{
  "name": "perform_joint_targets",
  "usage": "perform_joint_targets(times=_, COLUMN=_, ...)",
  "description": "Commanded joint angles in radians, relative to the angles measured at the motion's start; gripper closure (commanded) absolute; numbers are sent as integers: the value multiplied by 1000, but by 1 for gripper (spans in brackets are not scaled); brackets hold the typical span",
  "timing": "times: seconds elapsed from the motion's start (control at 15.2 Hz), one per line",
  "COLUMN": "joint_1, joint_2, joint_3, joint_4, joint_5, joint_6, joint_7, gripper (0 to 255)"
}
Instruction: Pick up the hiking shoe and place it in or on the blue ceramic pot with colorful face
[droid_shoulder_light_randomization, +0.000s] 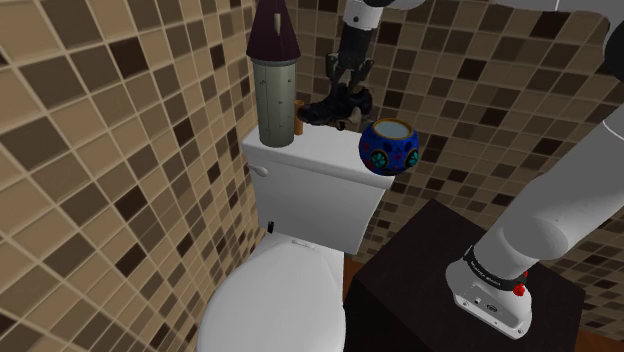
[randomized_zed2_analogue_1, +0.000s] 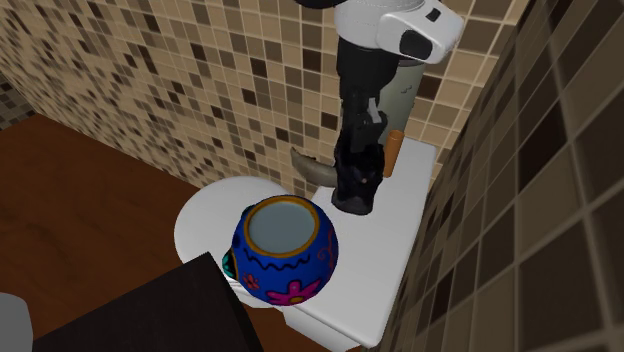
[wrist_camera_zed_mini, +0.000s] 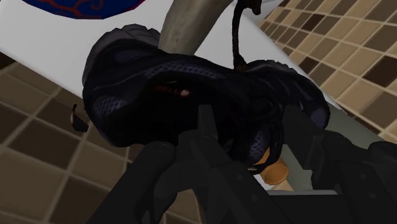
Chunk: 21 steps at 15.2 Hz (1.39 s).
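A black hiking shoe (droid_shoulder_light_randomization: 338, 108) hangs roughly level in my gripper (droid_shoulder_light_randomization: 347, 84), close over the back of the white toilet tank lid (droid_shoulder_light_randomization: 312, 160); I cannot tell whether it touches the lid. In the wrist view the fingers (wrist_camera_zed_mini: 147, 179) clasp the shoe (wrist_camera_zed_mini: 191, 95), so my gripper (wrist_camera_zed_mini: 248, 162) is shut on it. The blue pot (droid_shoulder_light_randomization: 390, 146) with coloured face markings stands upright on the lid's near corner, its mouth empty. In the second exterior view the pot (randomized_zed2_analogue_1: 285, 248) sits in front of the shoe (randomized_zed2_analogue_1: 358, 178) and gripper (randomized_zed2_analogue_1: 362, 135).
A grey tower with a dark purple cone roof (droid_shoulder_light_randomization: 274, 80) stands on the tank at the shoulder view's left. A small orange cylinder (randomized_zed2_analogue_1: 393, 152) stands behind the shoe. Tiled walls close in behind and beside. The toilet seat lid (droid_shoulder_light_randomization: 275, 305) and dark stand (droid_shoulder_light_randomization: 440, 290) lie below.
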Motion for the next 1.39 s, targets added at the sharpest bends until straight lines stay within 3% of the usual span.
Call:
perform_joint_targets(times=0.0, joint_1=0, joint_2=2, joint_3=0, joint_4=30, joint_5=-1, joint_6=-27, joint_7=3, gripper=255)
perform_joint_targets(times=1.32, joint_1=-1, joint_2=79, joint_3=-1, joint_4=386, joint_5=-9, joint_6=-305, joint_7=33, gripper=255)
